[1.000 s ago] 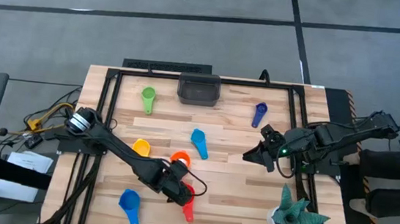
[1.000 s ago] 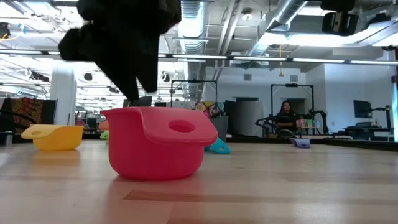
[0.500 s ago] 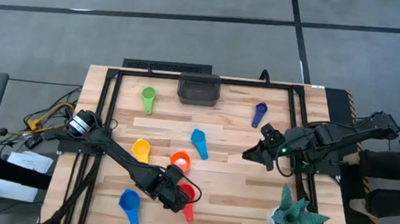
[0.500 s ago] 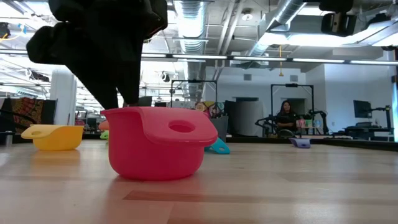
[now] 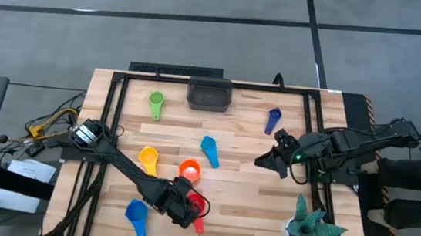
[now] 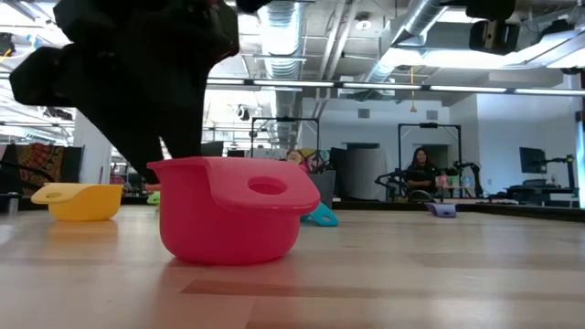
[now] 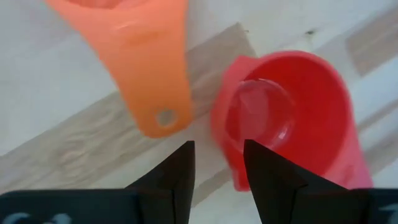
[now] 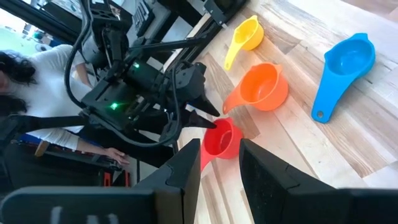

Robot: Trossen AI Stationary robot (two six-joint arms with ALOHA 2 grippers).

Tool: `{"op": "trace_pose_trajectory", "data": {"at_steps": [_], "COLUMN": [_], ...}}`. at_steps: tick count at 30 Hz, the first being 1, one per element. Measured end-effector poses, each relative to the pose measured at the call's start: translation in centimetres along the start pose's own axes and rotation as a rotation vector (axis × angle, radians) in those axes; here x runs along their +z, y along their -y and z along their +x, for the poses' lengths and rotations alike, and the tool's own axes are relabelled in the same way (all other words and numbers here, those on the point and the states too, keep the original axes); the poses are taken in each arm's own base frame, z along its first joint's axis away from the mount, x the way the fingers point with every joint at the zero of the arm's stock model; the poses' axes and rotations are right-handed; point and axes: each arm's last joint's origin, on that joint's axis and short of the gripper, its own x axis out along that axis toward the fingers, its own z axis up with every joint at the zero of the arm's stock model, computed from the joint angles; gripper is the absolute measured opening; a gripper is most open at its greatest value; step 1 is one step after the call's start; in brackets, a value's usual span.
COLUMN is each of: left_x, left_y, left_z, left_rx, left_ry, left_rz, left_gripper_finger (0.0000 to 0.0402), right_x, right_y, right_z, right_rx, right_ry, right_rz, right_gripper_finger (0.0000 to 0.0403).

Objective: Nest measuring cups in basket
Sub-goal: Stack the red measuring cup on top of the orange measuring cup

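Seven measuring cups lie loose on the table (image 5: 279,206) and the basket (image 5: 210,94) at the far edge holds none, so nesting is not yet started. Left gripper (image 5: 183,211), fingers slightly parted and holding nothing, sits low at the near-centre red cup (image 5: 196,206) with the rim wall lining up at the gap and the orange cup (image 5: 189,169) just beside; right gripper (image 5: 271,160), parted and empty, waits well apart. Judgement: straddle the red rim wall squarely before closing, keep clear of the orange handle, lift straight to avoid tipping.

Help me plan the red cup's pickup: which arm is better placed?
Left. Its open claw sits at the red cup rim; the right claw hangs far across the table.
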Motion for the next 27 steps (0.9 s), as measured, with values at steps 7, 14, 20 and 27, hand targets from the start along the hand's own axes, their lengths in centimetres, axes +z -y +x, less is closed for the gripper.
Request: {"op": "trace_pose_trajectory", "data": {"at_steps": [7, 14, 20, 27], "left_x": [-0.1, -0.4, -0.3, -0.3], "left_y": [0.1, 0.0, 0.2, 0.3], "left_z": [0.4, 1.0, 1.1, 1.0], "left_rx": [-0.006, 0.006, -0.011, -0.024], "left_ry": [-0.003, -0.025, -0.021, -0.025], "left_rz": [0.002, 0.014, 0.021, 0.019], "left_gripper_finger": [0.0073, 0.0025, 0.0006, 0.0003], "right_x": [0.0, 0.0, 0.0, 0.0], "right_y": [0.0, 0.0, -0.1, -0.1], "right_z": [0.0, 0.0, 0.0, 0.0], "right_rx": [0.001, 0.003, 0.009, 0.011], "right_ry": [-0.002, -0.002, 0.0, -0.002], "right_rz": [0.0, 0.0, 0.001, -0.007], "right_gripper_finger": [0.0136, 0.0134, 0.0133, 0.0133]}}
